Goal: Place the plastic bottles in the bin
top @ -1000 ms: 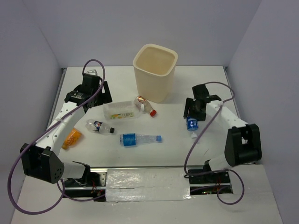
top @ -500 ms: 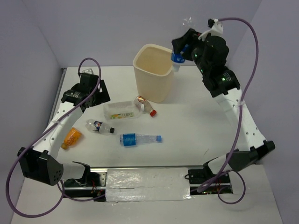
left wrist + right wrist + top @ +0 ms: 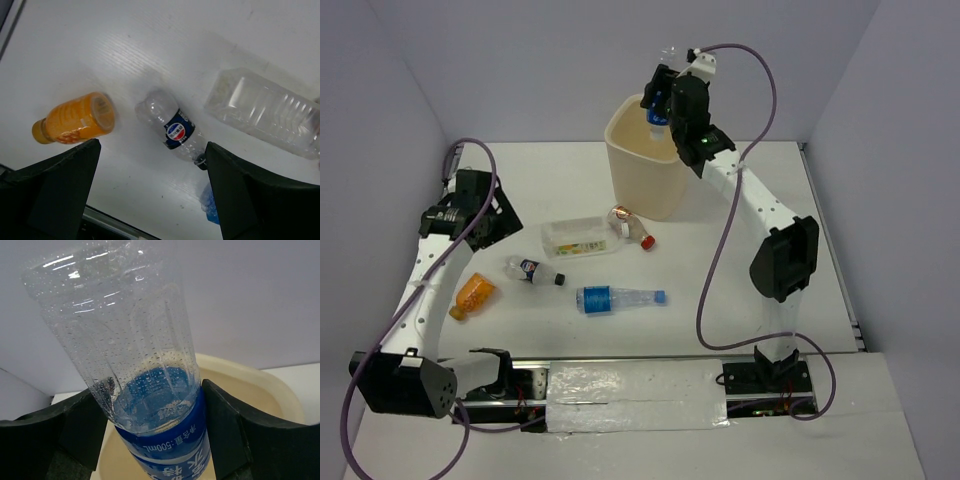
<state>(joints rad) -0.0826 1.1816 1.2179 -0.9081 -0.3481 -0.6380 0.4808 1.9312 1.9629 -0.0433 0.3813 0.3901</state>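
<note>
My right gripper [image 3: 658, 108] is opening around a clear blue-labelled bottle [image 3: 135, 340], neck-down above the mouth of the cream bin [image 3: 645, 175]. The bin's rim [image 3: 265, 390] shows just below the fingers. My left gripper [image 3: 152, 200] hangs open over the table at the left, with nothing between its fingers. Below it lie an orange bottle [image 3: 75, 118], a clear dark-labelled bottle [image 3: 172, 129] and a clear boxy bottle [image 3: 265, 112]. A red-capped crushed bottle [image 3: 632, 226] lies by the bin's foot. Another blue-labelled bottle [image 3: 618, 297] lies nearer the front.
The white table is walled by pale panels at the back and sides. A taped metal rail [image 3: 630, 390] with both arm bases runs along the near edge. Purple cables loop off each arm.
The right arm has lifted the blue-labelled bottle from the table at the right and swung it up and left over the bin. The left arm has drawn back to the left.
</note>
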